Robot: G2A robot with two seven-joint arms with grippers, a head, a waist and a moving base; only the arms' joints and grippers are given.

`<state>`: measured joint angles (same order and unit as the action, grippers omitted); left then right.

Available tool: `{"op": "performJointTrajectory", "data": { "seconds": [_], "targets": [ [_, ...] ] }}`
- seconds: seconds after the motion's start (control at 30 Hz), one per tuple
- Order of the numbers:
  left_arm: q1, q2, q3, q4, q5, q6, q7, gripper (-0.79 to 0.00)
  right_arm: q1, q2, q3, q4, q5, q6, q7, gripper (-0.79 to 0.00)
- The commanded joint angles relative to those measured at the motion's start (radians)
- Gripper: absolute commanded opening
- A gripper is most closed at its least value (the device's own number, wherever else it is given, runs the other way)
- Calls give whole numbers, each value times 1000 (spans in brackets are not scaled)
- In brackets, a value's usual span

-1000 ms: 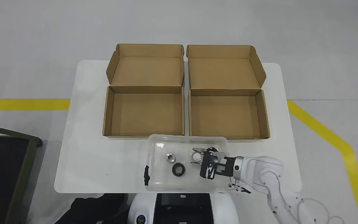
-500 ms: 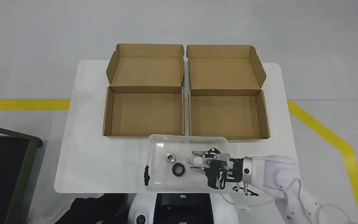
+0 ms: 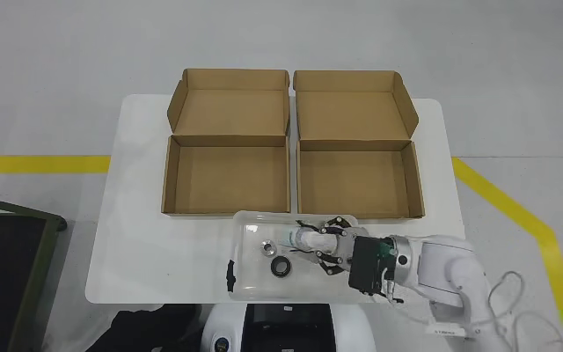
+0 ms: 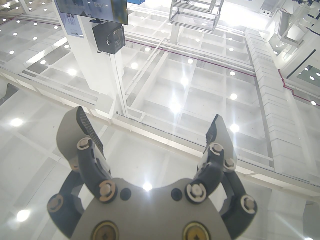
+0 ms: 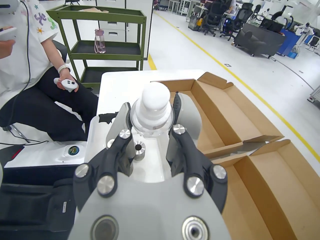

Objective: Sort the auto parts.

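Note:
My right gripper [image 3: 318, 244] [image 5: 151, 118] hangs over the clear plastic bin [image 3: 248, 223] at the table's front, shut on a white bottle [image 5: 153, 109] [image 3: 302, 239] lifted above the bin floor. A small metal bushing [image 3: 266, 248] [image 5: 139, 150] and a black ring [image 3: 281, 266] lie in the bin's left half. Two open cardboard boxes, the left box [image 3: 227, 179] and the right box [image 3: 354, 183], stand behind the bin. My left gripper [image 4: 150, 131] points up at the ceiling, open with nothing between its fingers.
The white table [image 3: 132, 220] has free surface left of the bin and along the right edge. A green metal cart [image 5: 100, 41] stands on the floor off the table's left side. Yellow floor lines [image 3: 53, 164] run on both sides.
My right gripper has risen and turned from slanting down into the bin to lying level, carrying the white bottle up off the bin floor. The bushing and ring stay put.

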<state>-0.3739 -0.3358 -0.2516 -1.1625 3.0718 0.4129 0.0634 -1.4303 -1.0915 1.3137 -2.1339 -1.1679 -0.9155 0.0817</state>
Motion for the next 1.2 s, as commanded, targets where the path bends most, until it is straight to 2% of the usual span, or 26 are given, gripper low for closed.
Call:
{"op": "performJointTrajectory", "data": {
  "seconds": [0.0,0.3,0.63,1.17],
  "targets": [
    [0,0,0,0,0,0,0,0,17,0,5,-1,41,7,-8,-785],
    [0,0,0,0,0,0,0,0,108,-3,26,-39,153,83,-22,-785],
    [0,0,0,0,0,0,0,0,171,-13,31,-42,239,167,-113,-785],
    [0,0,0,0,0,0,0,0,197,-20,58,-66,276,179,-215,-785]
  ]
}}
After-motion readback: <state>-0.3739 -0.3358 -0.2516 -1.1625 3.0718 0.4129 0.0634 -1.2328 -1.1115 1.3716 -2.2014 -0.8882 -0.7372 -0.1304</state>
